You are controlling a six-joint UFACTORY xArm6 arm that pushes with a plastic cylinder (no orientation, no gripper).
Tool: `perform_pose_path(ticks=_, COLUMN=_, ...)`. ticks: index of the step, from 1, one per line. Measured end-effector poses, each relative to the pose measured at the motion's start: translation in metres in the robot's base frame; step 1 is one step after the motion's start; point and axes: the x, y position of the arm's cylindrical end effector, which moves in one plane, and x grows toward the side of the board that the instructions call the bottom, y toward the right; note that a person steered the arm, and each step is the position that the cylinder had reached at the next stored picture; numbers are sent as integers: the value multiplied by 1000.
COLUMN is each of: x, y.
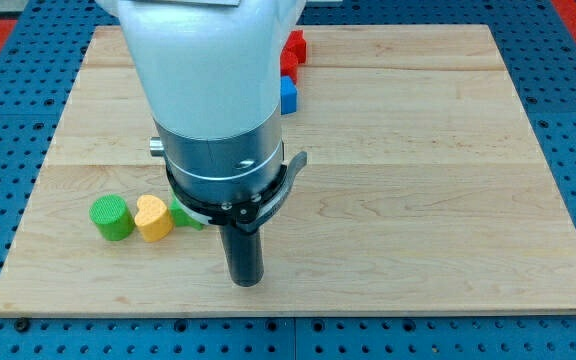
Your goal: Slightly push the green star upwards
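Observation:
The green star [185,214] lies on the wooden board at the lower left and is mostly hidden behind the arm; only a small green part shows. My tip [246,282] rests on the board just right of and below it. A yellow heart-shaped block [152,217] touches the star's left side. A green cylinder [111,218] stands left of the yellow block.
A red block [294,48] and a blue block [288,94] sit near the view's top, partly hidden by the arm. The large white and grey arm body [213,100] covers the board's upper middle. The board's bottom edge [298,310] is close below my tip.

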Motion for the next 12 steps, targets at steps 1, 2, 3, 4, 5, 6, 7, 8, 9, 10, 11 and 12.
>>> perform_pose_path(ticks=1, x=0, y=0)
perform_pose_path(ticks=2, x=-21, y=-9)
perform_pose_path(ticks=3, x=-17, y=-22)
perform_pose_path(ticks=4, x=19, y=-21)
perform_pose_path(ticks=5, x=27, y=-21)
perform_pose_path(ticks=6, x=27, y=-21)
perform_pose_path(ticks=7, x=34, y=-21)
perform_pose_path(ticks=8, x=33, y=-20)
perform_pose_path(ticks=9, x=33, y=-20)
perform_pose_path(ticks=10, x=7, y=-34)
perform_pose_path(ticks=11, x=-60, y=-71)
perform_pose_path(ticks=12, x=-66, y=-73)
